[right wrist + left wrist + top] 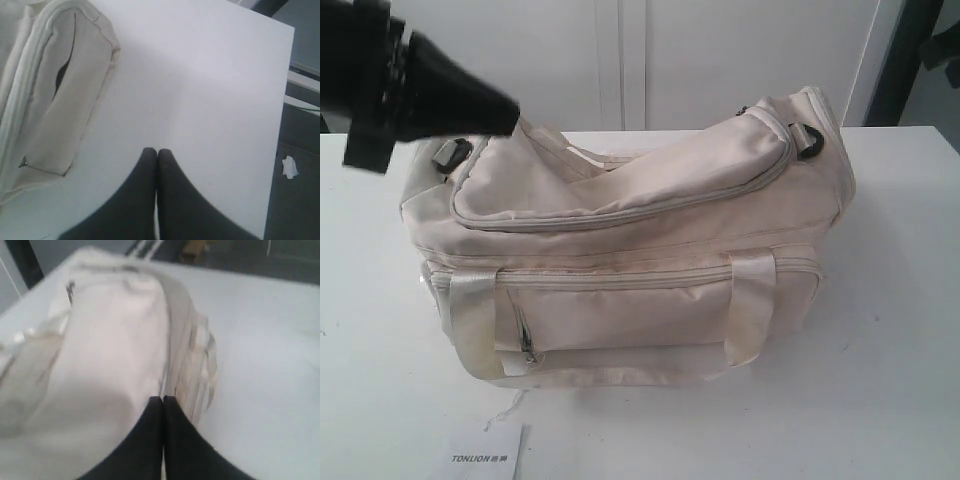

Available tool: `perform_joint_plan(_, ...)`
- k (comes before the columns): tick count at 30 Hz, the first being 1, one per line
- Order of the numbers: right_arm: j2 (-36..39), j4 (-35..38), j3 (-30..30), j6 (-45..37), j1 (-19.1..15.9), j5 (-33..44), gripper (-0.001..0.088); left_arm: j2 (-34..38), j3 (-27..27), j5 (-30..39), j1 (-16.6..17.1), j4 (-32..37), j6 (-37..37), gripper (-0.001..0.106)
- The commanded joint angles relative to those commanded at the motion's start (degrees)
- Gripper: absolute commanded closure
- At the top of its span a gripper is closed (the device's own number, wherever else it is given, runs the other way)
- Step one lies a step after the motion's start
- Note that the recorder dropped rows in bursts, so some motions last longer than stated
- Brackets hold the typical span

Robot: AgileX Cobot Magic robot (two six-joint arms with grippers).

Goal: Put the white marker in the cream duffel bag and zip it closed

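Exterior view gives me the bag [620,250] sitting in the middle of the white worktop [900,300], long side toward the camera and front pocket facing me. Its curved top zip [620,215] reads as closed along the stretch I can see. A black ring [810,140] shows at the right end, and a shiny strap [750,300] hangs down the front. A white card [485,455] printed TONLION lies on the worktop just in front of the bag's left corner.

My left fingers [470,105] reach in from the upper left, their tip clear of the bag, only overlapping its top at the left end in the view. On the left wrist view these fingers [150,430] are pressed together with the tips clear of the bag's fabric [100,365]. The picture is blurred, but nothing is pinched between them.

On the right wrist view my right fingers [142,185] are fully closed on nothing, hanging over bare worktop [200,100] beside one end of the bag [60,100], apart from it.
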Motion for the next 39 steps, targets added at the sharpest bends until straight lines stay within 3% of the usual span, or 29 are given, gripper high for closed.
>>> perform_joint_plan(3, 0.0, -1.2, 0.0, 0.0, 0.0, 2.5, 0.0868, -2.2, 0.0, -3.6, 0.4, 9.2, -7.3, 0.105)
perform_joint_plan(7, -0.1, -4.8, 0.5, 1.0, 0.0, 5.3, 0.0868, -3.7, 0.0, -6.9, 4.0, 18.4, -19.0, 0.105)
perform_joint_plan(10, -0.4, -7.1, 0.5, 2.5, -1.0, 5.9, 0.0868, -3.7, 0.0, -8.7, 7.6, 20.0, -25.6, 0.105)
perform_joint_plan(16, -3.5, -6.6, 3.1, 5.7, -4.3, 3.8, 0.0868, -4.1, 0.0, -9.1, 12.1, 20.0, -31.1, 0.105)
perform_joint_plan(24, -16.0, -6.3, 12.5, 9.5, -5.0, -8.3, 0.0868, -9.4, 2.3, -15.5, 12.3, 19.3, -33.3, 0.105)
perform_joint_plan(32, -28.4, -4.5, 23.8, 9.5, -5.0, -18.5, 0.0868, -18.2, 12.2, -25.7, 11.5, 17.7, -34.3, 0.105)
perform_joint_plan(39, -35.8, -2.3, 33.3, 9.1, -5.0, -24.1, 0.0868, -22.6, 17.0, -26.8, 8.7, 18.2, -36.1, 0.105)
